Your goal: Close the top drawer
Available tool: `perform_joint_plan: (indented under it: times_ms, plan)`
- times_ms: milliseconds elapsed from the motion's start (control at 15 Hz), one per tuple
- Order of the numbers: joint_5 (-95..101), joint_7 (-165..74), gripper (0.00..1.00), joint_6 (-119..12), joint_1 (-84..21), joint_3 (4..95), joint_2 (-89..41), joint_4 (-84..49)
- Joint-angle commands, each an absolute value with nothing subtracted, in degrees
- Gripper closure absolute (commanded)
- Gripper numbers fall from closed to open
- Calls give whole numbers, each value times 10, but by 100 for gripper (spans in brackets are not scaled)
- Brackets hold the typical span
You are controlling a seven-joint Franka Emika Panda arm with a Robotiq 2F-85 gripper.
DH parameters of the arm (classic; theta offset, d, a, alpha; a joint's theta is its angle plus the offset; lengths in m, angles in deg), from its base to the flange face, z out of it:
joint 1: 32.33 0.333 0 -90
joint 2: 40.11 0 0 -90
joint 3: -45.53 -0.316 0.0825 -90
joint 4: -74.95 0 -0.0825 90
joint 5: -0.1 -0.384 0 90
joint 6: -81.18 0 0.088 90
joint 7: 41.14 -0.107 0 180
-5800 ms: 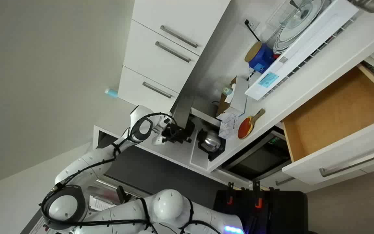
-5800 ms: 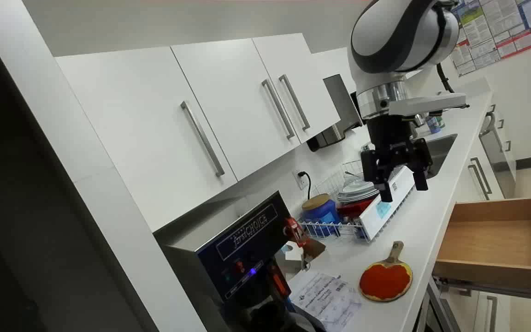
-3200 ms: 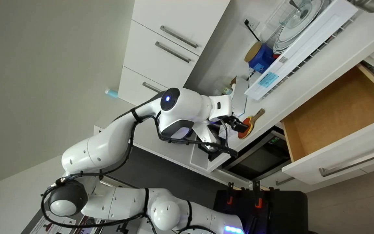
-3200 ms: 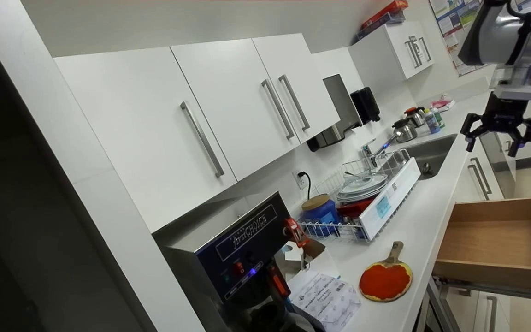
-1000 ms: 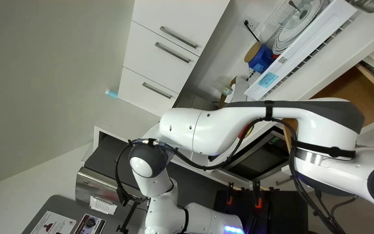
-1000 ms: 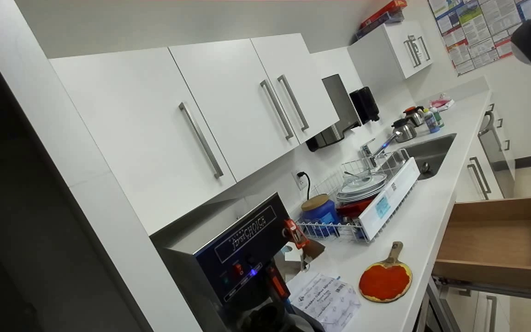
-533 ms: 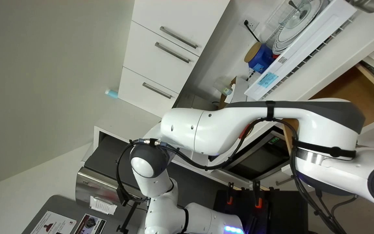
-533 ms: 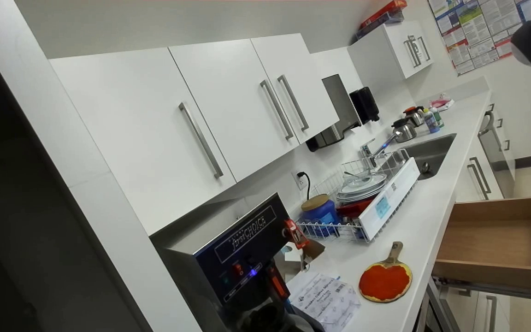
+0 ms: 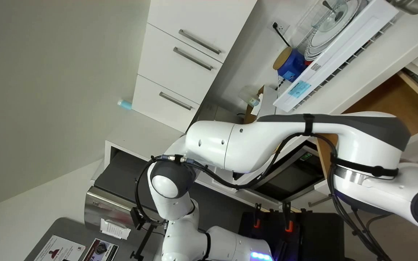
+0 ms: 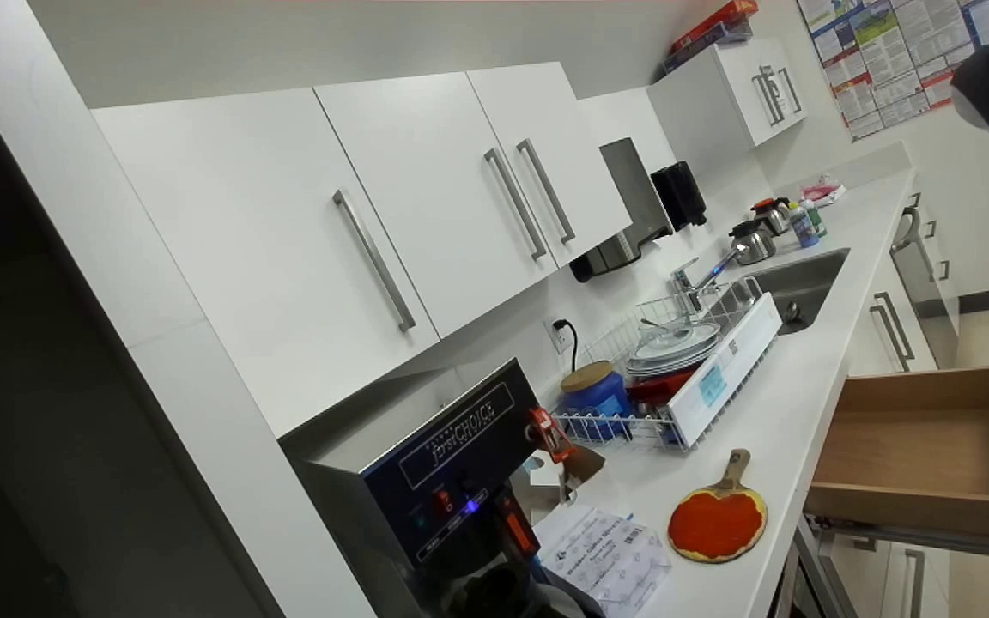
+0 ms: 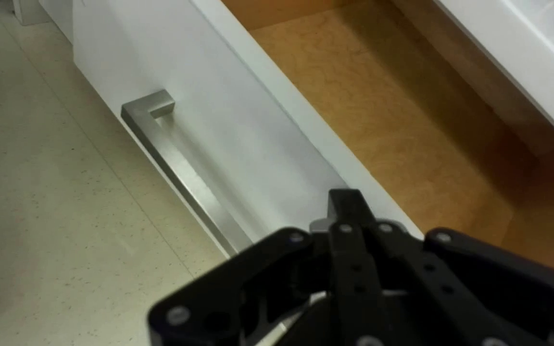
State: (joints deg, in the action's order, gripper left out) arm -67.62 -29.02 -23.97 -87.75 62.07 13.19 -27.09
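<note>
The drawer (image 11: 301,111) sticks out, slanting through the middle of the wrist view. The pincer (image 11: 349,199) is in the lower right — fingers together — with its tips near the top edge of the drawer's white front (image 11: 238,129). I can't tell if they touch it.

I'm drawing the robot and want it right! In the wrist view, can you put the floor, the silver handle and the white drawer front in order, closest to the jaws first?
1. White drawer front: right by the shut jaws; touching or not, I can't tell.
2. Silver handle: on that front, left of the jaws.
3. Floor: down below, at the left.
</note>
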Motion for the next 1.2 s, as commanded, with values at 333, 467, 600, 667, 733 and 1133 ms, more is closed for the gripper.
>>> perform_joint_plan:
  times_ms: [333, 467, 600, 667, 733, 1133]
  plan:
    - [-747, -314, 100, -279, -843, 590, 168, -234]
    - [-767, -322, 100, -280, -832, 582, 179, -218]
    - [-790, -333, 100, -275, -821, 573, 192, -200]
    - [-798, -339, 100, -271, -815, 569, 197, -191]
    - [-807, -348, 100, -271, -807, 567, 202, -183]
    - [-831, -438, 100, -275, -772, 568, 260, -67]
